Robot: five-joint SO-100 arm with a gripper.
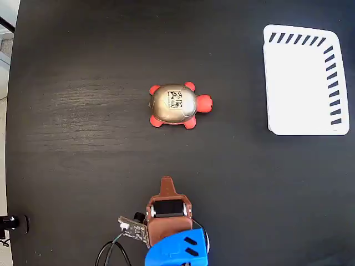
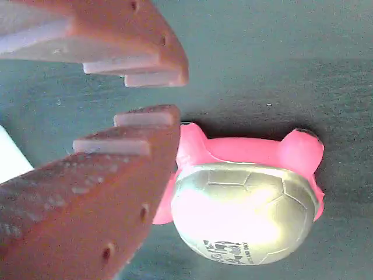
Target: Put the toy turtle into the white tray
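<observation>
So the toy turtle (image 1: 174, 106) is just sitting on the black table (image 1: 83, 138) around the middle of the fixed view, shell up with the code sticker showing and its red head pointing right. The white tray (image 1: 304, 83) is way over in the top right corner, well apart from the turtle, with nothing in it and those dark slanted slots running along its top and right edges. The gripper (image 1: 166, 182) is down at the bottom centre, below the turtle and clearly not touching it, with the brown wrist and a blue arm segment behind it. In the wrist view the gripper (image 2: 152, 96) has its two brown fingers (image 2: 116, 169) slightly parted, only a narrow gap between the tips and nothing held between them. The turtle (image 2: 245, 204) shows up big there, just past the lower finger, looking pinkish and pretty washed out by glare.
</observation>
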